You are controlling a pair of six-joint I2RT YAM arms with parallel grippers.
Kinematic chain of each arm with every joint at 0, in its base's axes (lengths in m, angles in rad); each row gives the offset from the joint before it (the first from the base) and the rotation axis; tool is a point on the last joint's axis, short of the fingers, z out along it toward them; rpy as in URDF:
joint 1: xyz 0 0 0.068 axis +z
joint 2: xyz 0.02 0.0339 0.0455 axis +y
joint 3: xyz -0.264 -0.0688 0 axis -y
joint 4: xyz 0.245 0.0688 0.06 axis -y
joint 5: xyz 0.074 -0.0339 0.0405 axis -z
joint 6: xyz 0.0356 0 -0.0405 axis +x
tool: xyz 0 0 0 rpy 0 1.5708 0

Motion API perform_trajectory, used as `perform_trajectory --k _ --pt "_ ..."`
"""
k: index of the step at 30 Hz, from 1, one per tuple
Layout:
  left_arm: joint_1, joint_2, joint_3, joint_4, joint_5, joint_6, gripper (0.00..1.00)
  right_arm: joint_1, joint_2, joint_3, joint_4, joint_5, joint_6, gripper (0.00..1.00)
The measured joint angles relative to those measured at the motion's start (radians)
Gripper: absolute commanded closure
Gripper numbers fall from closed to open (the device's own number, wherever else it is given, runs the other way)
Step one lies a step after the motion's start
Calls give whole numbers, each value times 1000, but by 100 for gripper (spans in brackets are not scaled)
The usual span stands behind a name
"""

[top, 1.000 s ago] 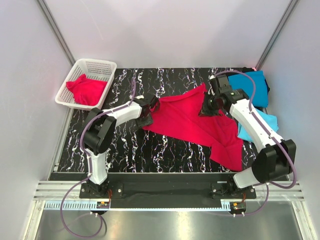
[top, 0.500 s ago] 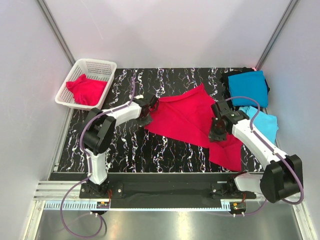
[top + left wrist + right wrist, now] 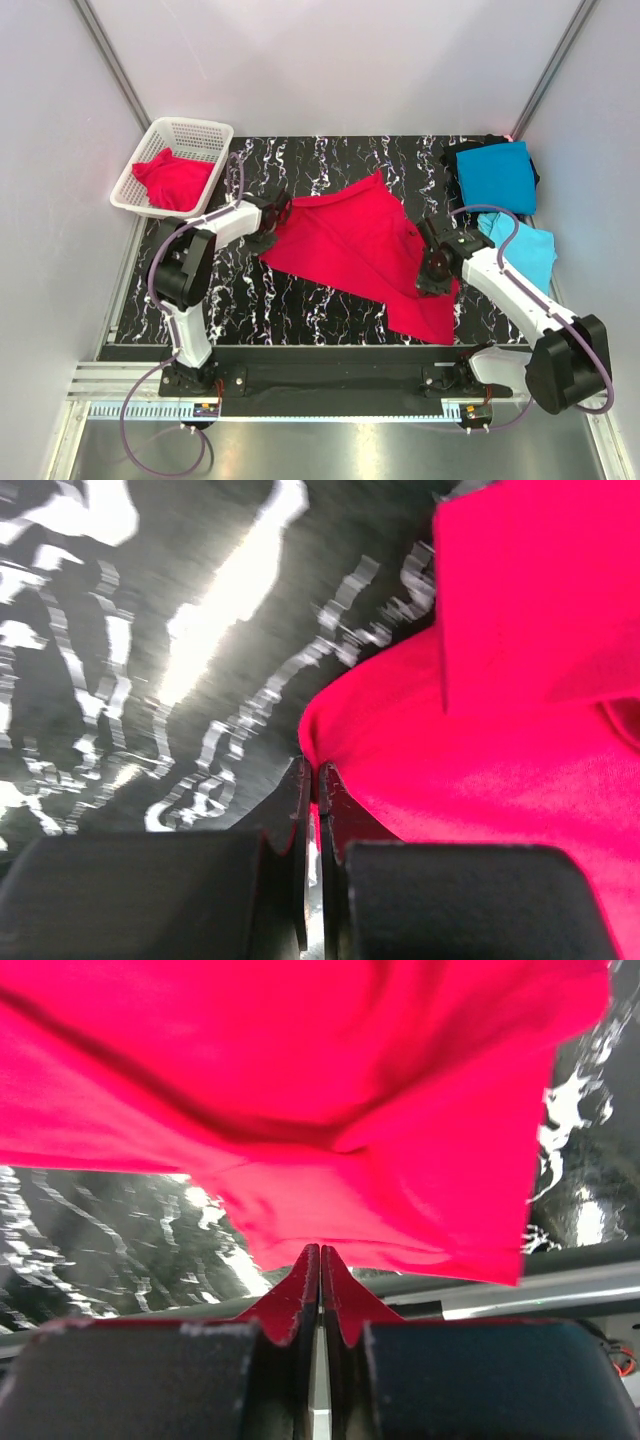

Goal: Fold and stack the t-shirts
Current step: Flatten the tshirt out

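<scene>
On the marbled table (image 3: 330,160), left gripper (image 3: 279,211) clenches the crimson t-shirt (image 3: 345,245) and right gripper is shut on nothing above it

The left hand (image 3: 272,214), open a second ago, now pinches the spread red t-shirt (image 3: 345,245) farther left; the right hand (image 3: 432,273) sits nearer, the cloth dragged along.

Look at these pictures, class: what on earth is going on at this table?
Two robot arms are handling a large crimson-red cloth t-shirt lying on the black marbled table. The left tool is shut on its left edge, the right tool shut, empty, over its right side. A folded teal-blue shirt and a sky-blue shirt lie at the right; another red shirt sits in the white plastic mesh basket.
</scene>
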Motion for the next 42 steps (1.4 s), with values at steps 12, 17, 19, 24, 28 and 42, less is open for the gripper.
perform_trajectory --k 12,17,19,24,28,42 --pt "81 -11 -13 -55 -37 -23 100 229 54 -185 19 102 194 91" --pt "119 -53 -56 -76 -61 -27 100 235 98 -111 -44 229 247 93" --pt "131 -73 -68 -86 -71 -29 100 235 129 -92 -56 267 258 94" --pt "149 -104 -74 -100 -91 -31 100 267 216 -87 -79 306 285 85" --pt "159 -130 -90 -103 -97 -34 100 319 264 -83 -86 314 308 87" --pt "180 -193 -107 -127 -122 -34 100 475 318 -25 -135 299 391 65"
